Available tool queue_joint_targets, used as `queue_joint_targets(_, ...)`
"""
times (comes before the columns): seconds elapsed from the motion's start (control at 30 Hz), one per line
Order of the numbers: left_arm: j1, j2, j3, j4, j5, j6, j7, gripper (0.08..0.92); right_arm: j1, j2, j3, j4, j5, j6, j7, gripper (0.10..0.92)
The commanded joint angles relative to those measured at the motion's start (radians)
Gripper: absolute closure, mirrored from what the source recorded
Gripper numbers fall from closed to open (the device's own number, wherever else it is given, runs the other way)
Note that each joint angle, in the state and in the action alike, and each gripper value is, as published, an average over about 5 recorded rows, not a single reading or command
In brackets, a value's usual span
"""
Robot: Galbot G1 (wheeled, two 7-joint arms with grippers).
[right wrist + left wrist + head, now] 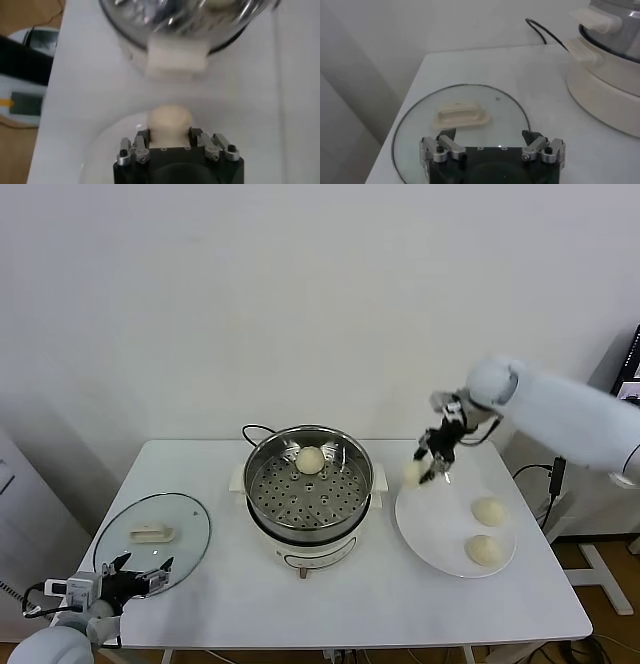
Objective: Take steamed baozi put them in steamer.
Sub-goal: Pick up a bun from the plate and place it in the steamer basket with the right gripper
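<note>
White tabletop carries the shiny round stainless-steel steamer [309, 489] with one pale, domed baozi [311, 460] inside, while just right of it the right gripper [430, 465] pinches another soft, light, easily dented bun [170, 121] by its sides, left gripper [140, 570] spread idle.

Right hand [432, 461] hangs raised, its fingers clamped tight; left hand [140, 574] sits low, fingers spread wide.
</note>
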Motion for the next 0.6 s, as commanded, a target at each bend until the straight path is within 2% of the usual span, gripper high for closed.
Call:
queue_joint_targets(0.03,0.001,0.001,0.001,0.002,0.0,-0.001,0.001,0.177,0.172,0.041,-0.069,0.044,0.196,-0.088,0.011,0.533)
queue_joint_targets(0.3,-0.001,0.003,0.002,0.003,0.0,-0.003,0.002,0.177,0.103,0.162,-0.02,0.055,0.343,-0.15,0.137,0.533)
queue_joint_targets(0.6,-0.003,0.005,0.003,0.008,-0.001,-0.004,0.003,0.177,-0.004,0.276,-0.006,0.056,0.368,-0.184,0.241,0.533)
